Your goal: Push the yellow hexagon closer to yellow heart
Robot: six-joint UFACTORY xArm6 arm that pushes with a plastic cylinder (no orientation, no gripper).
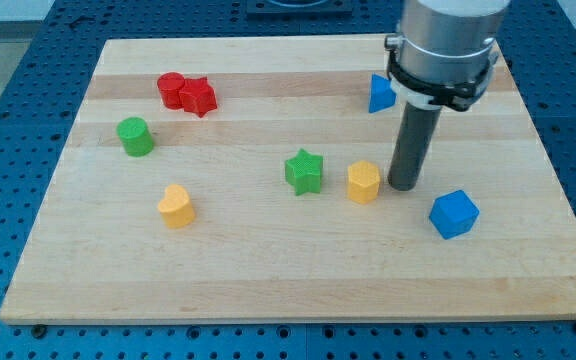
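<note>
The yellow hexagon (363, 182) stands right of the board's middle. The yellow heart (176, 206) lies far to its left, toward the view's lower left. My tip (404, 186) rests on the board just right of the yellow hexagon, a small gap from it. A green star (304, 171) sits just left of the hexagon, between it and the heart.
A blue cube (454, 214) lies right of and below my tip. A blue triangle (380, 94) is at the top, left of the rod. A red cylinder (172, 89) and red star (199, 97) touch at upper left. A green cylinder (135, 136) is at left. The wooden board (288, 280) ends in blue perforated table.
</note>
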